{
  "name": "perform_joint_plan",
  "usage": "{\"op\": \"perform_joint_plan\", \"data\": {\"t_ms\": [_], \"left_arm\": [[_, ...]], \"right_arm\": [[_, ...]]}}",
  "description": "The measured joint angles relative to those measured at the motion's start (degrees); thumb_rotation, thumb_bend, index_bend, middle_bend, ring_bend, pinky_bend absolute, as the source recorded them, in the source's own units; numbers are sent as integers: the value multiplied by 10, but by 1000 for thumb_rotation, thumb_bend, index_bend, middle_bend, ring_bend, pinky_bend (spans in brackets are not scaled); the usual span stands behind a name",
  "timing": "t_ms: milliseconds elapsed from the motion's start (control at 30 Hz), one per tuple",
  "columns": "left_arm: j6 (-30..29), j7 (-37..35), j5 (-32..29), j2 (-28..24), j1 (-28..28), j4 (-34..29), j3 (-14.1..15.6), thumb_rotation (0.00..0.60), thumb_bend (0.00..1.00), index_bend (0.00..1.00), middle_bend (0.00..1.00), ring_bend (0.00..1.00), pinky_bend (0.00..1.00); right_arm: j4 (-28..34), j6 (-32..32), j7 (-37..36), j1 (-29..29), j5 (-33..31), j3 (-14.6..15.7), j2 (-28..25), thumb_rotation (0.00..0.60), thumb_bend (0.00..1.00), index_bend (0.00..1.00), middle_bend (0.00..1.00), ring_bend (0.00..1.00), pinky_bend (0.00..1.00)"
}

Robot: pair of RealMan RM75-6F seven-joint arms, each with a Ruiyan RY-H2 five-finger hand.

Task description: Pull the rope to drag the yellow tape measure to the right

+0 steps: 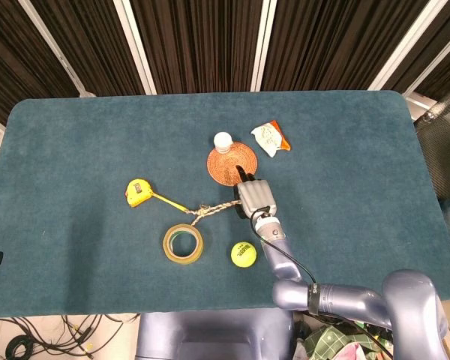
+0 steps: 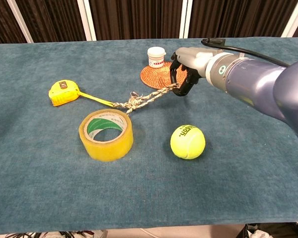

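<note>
My right hand [image 1: 255, 198] covers the rope's [image 2: 148, 99] end. Snack packet [image 1: 271, 138] print too small to read. My right forearm [image 2: 268, 87] runs off frame.

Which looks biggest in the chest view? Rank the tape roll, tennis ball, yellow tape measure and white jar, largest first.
1. Tape roll
2. Tennis ball
3. Yellow tape measure
4. White jar

Ball and measure look close; the jar stands farthest, so its rank is unsure.

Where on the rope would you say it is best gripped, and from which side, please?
Grip the rope at its free right end, where the right hand already grips it, coming from the right side, nearly level. The knotted left end is tied to the yellow tape measure's blade, and the tape roll crowds it.
</note>
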State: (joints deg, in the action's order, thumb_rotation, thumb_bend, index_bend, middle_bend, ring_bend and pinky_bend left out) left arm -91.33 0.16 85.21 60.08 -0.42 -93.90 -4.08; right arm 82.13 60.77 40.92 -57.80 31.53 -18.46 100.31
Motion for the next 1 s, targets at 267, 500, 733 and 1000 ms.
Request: {"op": "perform_joint_plan", "data": {"t_ms": [267, 500, 733, 1000], "left_arm": [[-3, 2, 0, 0, 2, 0, 1, 600, 305, 107, 0, 0, 0], [-11, -5, 1, -1, 6, 2, 0, 600, 306, 107, 0, 0, 0], [-9, -4, -1, -1, 6, 3, 0, 600, 306, 107, 0, 0, 0], [-9, -2, -5, -1, 7, 2, -1, 600, 306, 107, 0, 0, 0]], "right_arm": [[-5, -2, -4, -1, 1, 1, 5, 600, 511, 653, 0, 157, 376], [-4, -2, -10, 1, 4, 2, 6, 600, 511, 660, 0, 157, 376], [-8, -2, -9, -1, 4, 1, 8, 600, 513, 668, 0, 157, 376], [-12, -4, -11, 1, 2, 3, 7, 600, 514, 674, 0, 157, 376]]}}
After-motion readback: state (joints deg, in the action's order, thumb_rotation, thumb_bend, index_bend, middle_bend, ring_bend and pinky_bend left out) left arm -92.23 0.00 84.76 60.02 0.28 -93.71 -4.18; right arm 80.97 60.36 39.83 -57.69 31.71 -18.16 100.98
